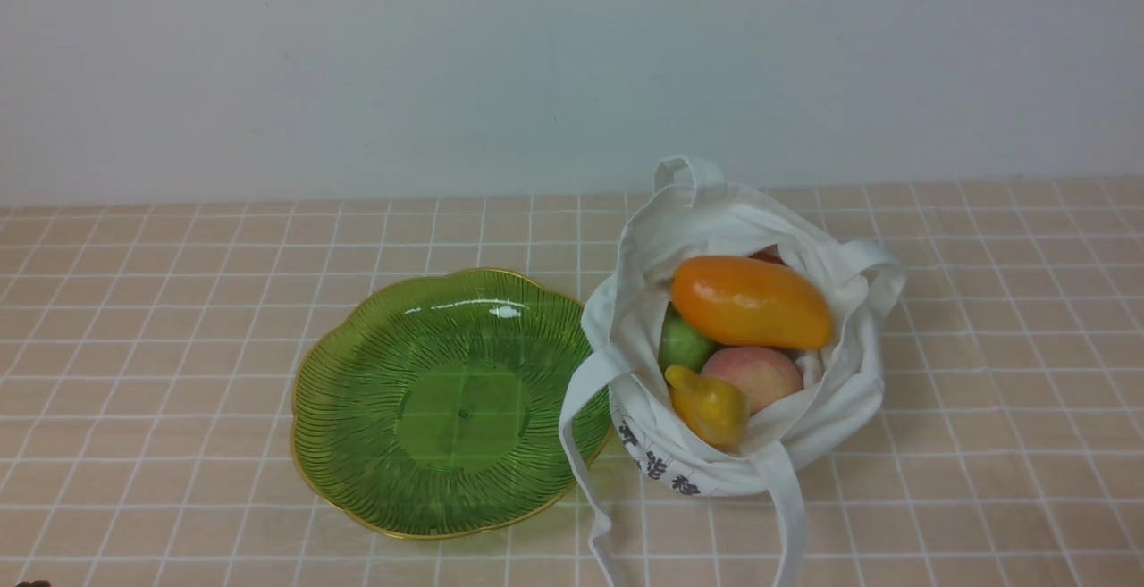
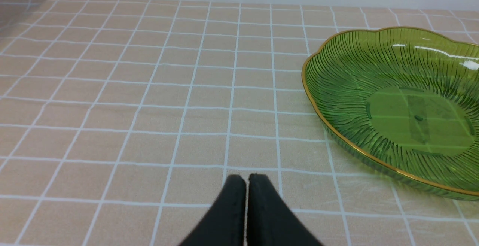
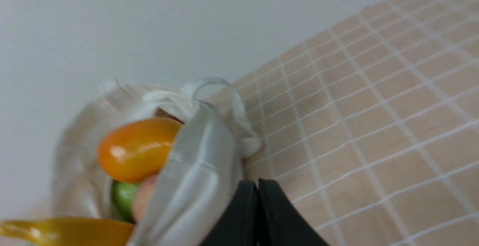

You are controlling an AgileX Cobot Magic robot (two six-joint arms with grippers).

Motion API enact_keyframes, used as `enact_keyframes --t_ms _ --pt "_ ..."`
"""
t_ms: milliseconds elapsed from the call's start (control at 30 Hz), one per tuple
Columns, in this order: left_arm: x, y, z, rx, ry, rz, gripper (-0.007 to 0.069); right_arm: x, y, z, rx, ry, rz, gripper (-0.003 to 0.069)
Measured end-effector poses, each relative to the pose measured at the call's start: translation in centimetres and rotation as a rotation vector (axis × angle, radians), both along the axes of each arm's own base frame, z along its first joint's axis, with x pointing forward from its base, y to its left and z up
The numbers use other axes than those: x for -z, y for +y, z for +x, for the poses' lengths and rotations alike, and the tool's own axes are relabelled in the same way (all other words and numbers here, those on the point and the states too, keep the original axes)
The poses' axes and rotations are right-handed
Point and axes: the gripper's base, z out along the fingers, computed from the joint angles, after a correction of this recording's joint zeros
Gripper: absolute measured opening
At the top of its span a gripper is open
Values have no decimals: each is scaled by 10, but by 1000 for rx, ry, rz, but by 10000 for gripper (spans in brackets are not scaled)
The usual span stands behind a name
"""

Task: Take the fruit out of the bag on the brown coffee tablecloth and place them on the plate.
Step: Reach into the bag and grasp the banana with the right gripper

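Note:
A white cloth bag (image 1: 840, 408) stands open on the tan checked tablecloth (image 1: 161, 319), right of centre. Inside it lie an orange mango (image 1: 751, 303), a green round fruit (image 1: 681, 344), a pink-yellow peach (image 1: 755, 374) and the yellow banana (image 1: 710, 406). Left of the bag sits the green plate (image 1: 357, 373), with nothing on it. Neither gripper shows in the front view. My left gripper (image 2: 246, 178) is shut, low over bare cloth beside the plate (image 2: 336, 70). My right gripper (image 3: 257, 182) is shut, close beside the bag (image 3: 198, 171), where the mango (image 3: 136, 148) shows.
A pale wall (image 1: 572, 60) runs along the table's far edge. The bag's long straps (image 1: 791, 515) trail toward the front edge, one lying against the plate's rim.

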Motion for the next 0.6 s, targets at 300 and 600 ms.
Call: enact_keyframes --t_ms 300,600 --pt "0 0 0 0 0 0 -8 -10 2 -1 -11 -26 107 -18" --pt "0 0 0 0 0 0 -8 -125 2 -12 -72 -104 -405 -18"
